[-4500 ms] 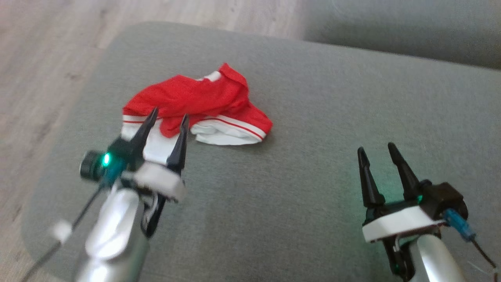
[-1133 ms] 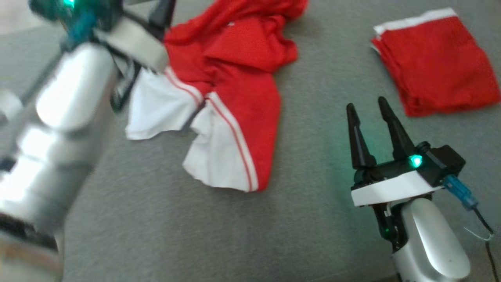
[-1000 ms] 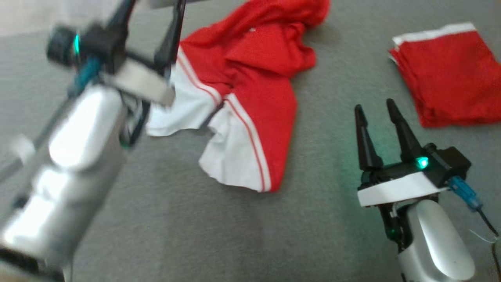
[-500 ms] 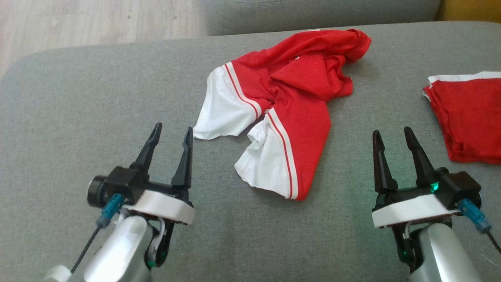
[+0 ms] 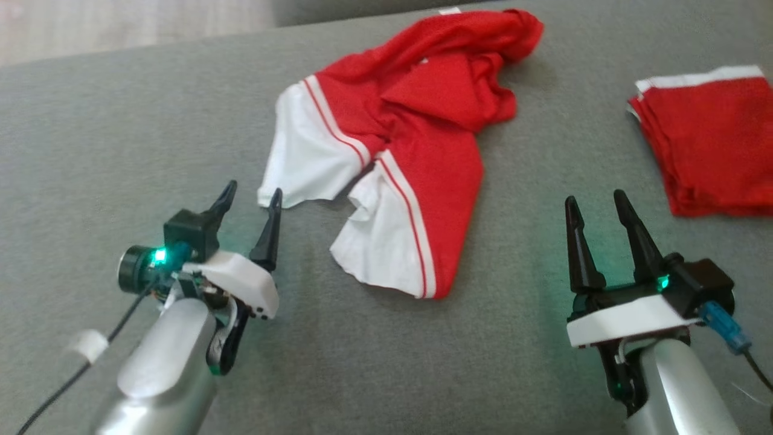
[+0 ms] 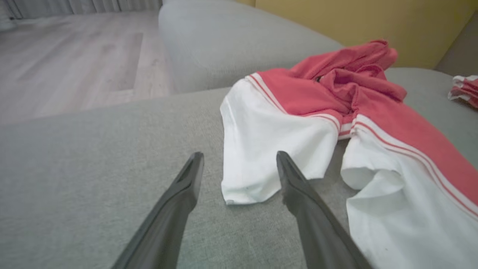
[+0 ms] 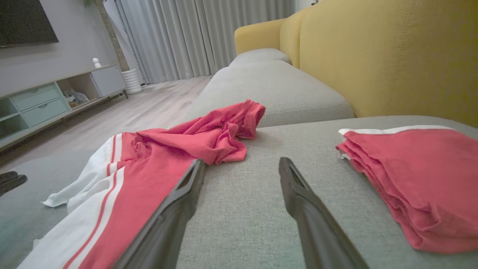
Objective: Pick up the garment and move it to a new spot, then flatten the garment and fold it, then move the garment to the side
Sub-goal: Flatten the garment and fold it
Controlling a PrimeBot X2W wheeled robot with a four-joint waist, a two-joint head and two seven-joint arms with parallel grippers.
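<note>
On the grey sofa cushion the red-and-white garment lies crumpled, with its far end bunched toward the back. Left gripper is spread wide and empty, one tip just beside the nearer white cuff. Right gripper is also wide open, holds nothing and sits apart from the cloth. The garment looks light, limp and thin, so it will sag and drag when lifted. Best hold is a shallow pinch on a cuff corner or hem edge. A folded red garment sits to the right.

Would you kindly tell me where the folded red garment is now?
In the head view, the folded red garment lies on the grey sofa cushion at far right, beyond the right gripper, apart from the crumpled red-and-white garment.
</note>
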